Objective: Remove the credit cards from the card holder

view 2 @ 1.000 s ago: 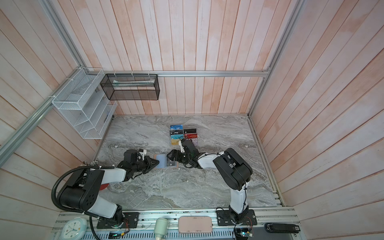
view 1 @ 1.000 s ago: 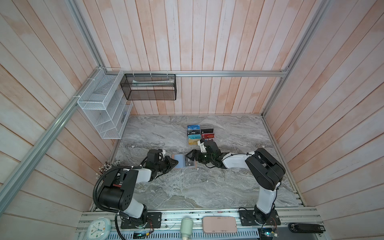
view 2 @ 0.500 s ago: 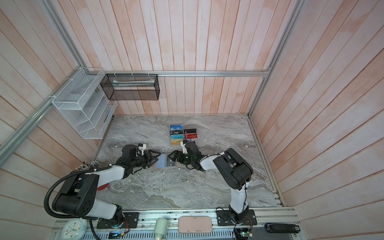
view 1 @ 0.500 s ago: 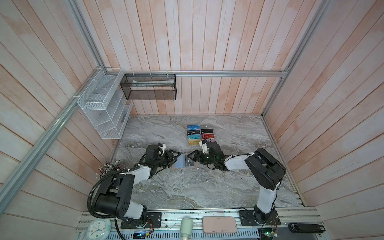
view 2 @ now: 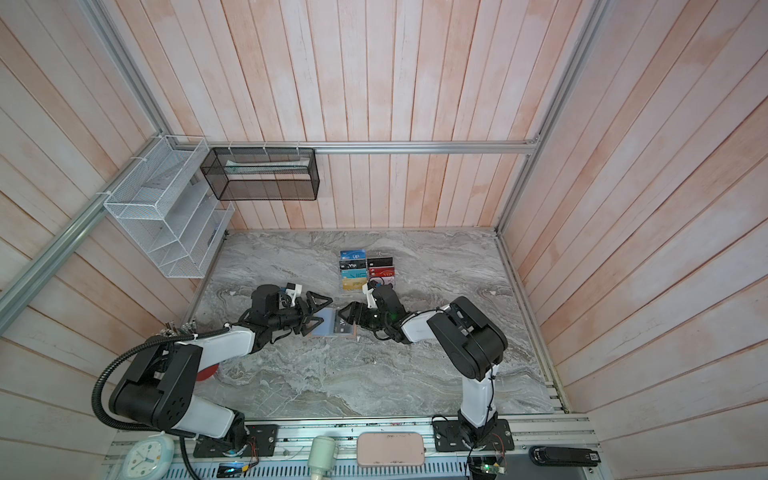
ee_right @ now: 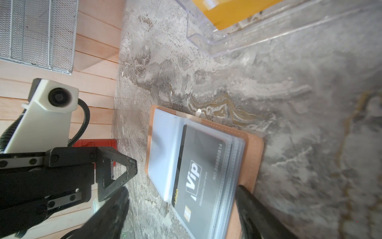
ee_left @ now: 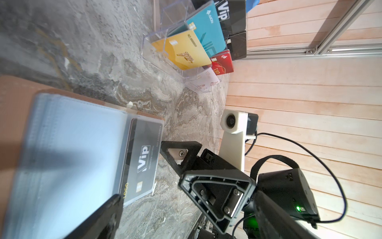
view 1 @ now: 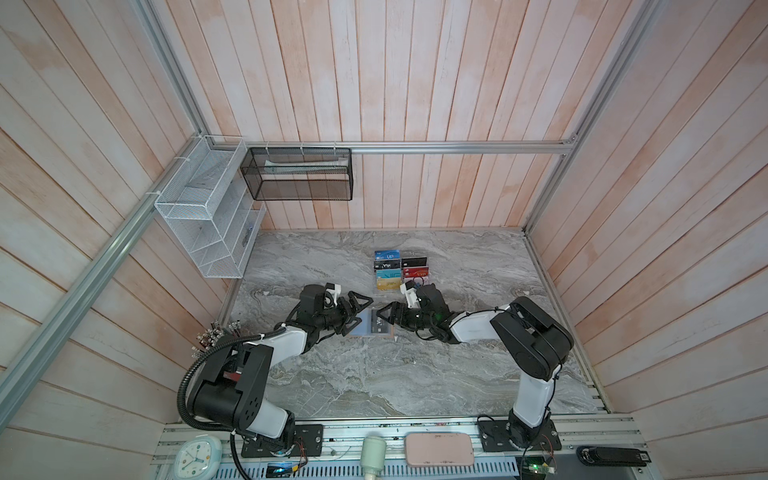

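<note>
Two grippers flanked the card holder (view 1: 360, 328) near the middle of the grey marble-look tabletop (view 1: 374, 382). The left gripper (view 1: 362, 315) sat at its nine o'clock, jaws spread wide and empty. The right gripper (view 1: 387, 319) sat at its three o'clock, jaws apart and, in the right wrist view, straddling the holder's near end without visibly clamping anything.

The holder lay spread flat, a tan leather-look cover with a stitched border under a stack of frosted, pale blue-grey plastic sleeves. A black Vip card (ee_right: 198, 171) showed through the top sleeve on the three-o'clock half. It was thin, rigid and glossy, with white lettering and a small gold chip. Whether more credit cards lay beneath could not be told from these views.

Some cards appeared already taken out, and the work looked to be at the approach to a grasp. The next move likely called for one arm to pin the soft cover while the other pinched a bare edge of the card and drew it along the sleeve — a fine grip, since slick plastic on slick plastic could slip or drag the whole holder. Which side the sleeve opened on was unclear.

At the holder's twelve o'clock stood a clear acrylic rack (view 1: 400, 270) of coloured cards, near the holder but apart from it.
</note>
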Controlling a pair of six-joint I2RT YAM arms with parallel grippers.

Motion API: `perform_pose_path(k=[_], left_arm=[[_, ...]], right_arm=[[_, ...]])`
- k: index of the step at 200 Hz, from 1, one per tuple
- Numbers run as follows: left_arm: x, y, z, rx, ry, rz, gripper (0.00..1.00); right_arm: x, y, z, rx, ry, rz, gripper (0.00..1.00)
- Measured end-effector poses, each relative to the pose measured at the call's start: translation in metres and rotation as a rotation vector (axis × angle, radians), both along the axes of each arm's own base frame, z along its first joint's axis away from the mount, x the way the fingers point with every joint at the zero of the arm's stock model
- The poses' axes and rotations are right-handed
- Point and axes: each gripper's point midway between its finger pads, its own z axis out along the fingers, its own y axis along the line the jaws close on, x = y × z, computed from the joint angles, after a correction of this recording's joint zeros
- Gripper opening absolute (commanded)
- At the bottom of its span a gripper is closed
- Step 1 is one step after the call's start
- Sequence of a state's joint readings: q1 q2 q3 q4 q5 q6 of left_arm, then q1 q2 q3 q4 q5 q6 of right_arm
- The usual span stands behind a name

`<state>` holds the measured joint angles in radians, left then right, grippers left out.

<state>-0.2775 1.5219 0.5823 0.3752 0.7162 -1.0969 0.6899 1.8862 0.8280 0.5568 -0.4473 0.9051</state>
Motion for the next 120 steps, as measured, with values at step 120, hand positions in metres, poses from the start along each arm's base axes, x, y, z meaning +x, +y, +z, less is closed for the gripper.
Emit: perform_pose_path(k=[120], left_arm=[[-0.002,-0.007,-0.036,-0.007,0.092,-0.032,1.00]], right_arm=[[-0.001,-0.001,-0.001,0.000,-0.018,0.008,0.79]])
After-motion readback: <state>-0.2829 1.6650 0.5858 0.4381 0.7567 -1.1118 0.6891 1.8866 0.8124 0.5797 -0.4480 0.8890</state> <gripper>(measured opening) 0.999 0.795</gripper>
